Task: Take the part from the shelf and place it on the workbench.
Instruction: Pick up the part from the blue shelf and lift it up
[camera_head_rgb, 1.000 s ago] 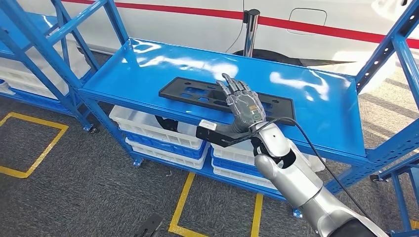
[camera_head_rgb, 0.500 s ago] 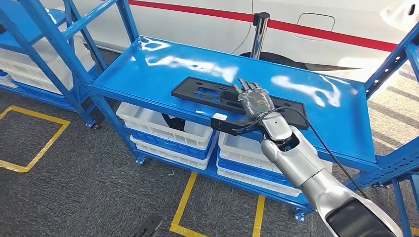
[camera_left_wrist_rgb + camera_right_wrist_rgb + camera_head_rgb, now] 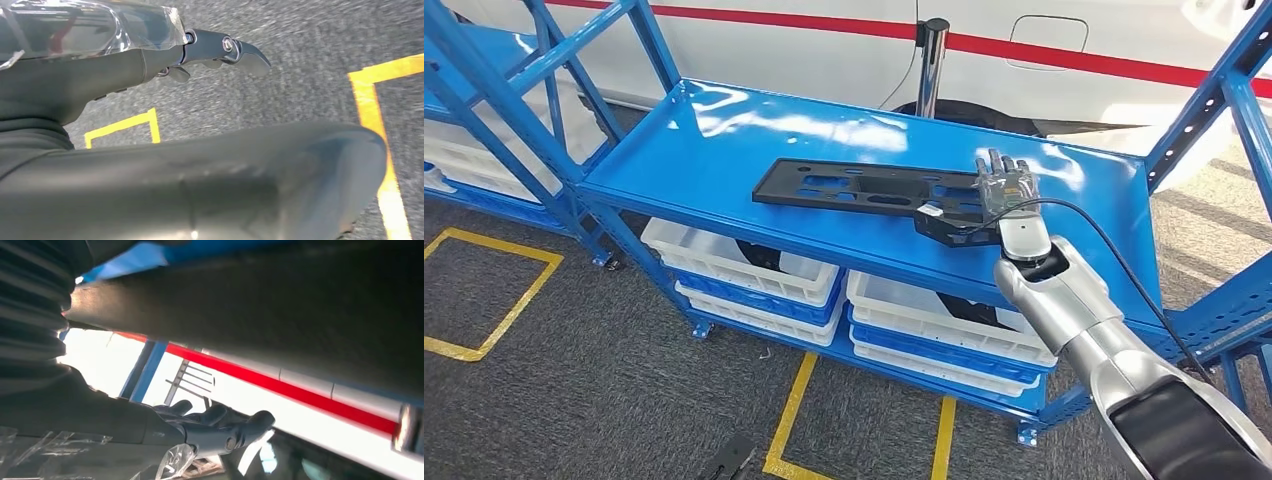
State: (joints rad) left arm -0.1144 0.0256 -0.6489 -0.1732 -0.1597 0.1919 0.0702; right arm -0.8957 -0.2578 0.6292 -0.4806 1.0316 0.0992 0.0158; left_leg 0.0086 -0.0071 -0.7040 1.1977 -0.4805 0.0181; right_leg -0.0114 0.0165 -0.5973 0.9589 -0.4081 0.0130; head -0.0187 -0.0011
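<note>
A white vehicle body [image 3: 824,45] behind a red barrier belt is seen running across the back, cut off at the top of the head view. In front of it the blue shelf [image 3: 724,150] is spread wide, its glossy top deck streaked with glare; its right upright is cut by the picture's edge. Beneath the deck, white bins [image 3: 734,262] are stacked on blue ones, partly hidden under the deck's front edge. Grey carpet floor [image 3: 574,400] with yellow tape lines [image 3: 789,420] is seen below.

The part [image 3: 864,190], a long flat black panel with cut-outs, is found lying on the deck, nearer the front edge and running toward the right end. Its right end is covered by the right robot hand [image 3: 999,190], which is laid on top with fingers stretched forward and flat. A black piece by the hand juts out over the part; whether anything is curled beneath the panel is hidden, so a grip cannot be confirmed. In the right wrist view the fingers [image 3: 220,422] are seen extended with a dark blurred surface close above them.

The left robot hand [image 3: 150,55] is seen over the carpet, nothing held; the fingers are shown extended, the thumb apart from them, so it is open.
</note>
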